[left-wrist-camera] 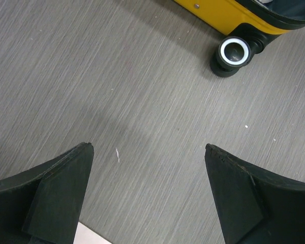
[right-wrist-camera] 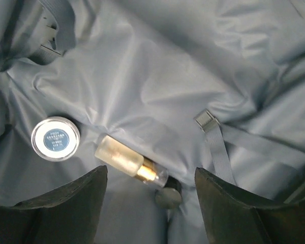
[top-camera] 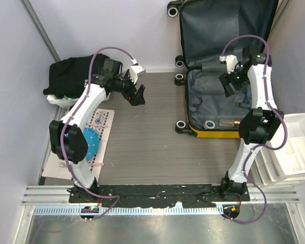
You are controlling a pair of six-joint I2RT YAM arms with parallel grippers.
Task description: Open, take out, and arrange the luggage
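Observation:
The luggage, a yellow hard-shell suitcase, lies open at the back right, its lid propped against the wall. On the grey lining lie a round blue-topped jar, a frosted bottle with a gold neck, and a dark round cap. My right gripper hovers open above the bottle, touching nothing. My left gripper is open over the bare grey table. In its view, one yellow corner and a black wheel of the suitcase show ahead.
A black garment is heaped on a white basket at the back left. White drawer bins stand at the right edge. A blue round item lies on a sheet near the left arm. A grey strap with a buckle crosses the lining.

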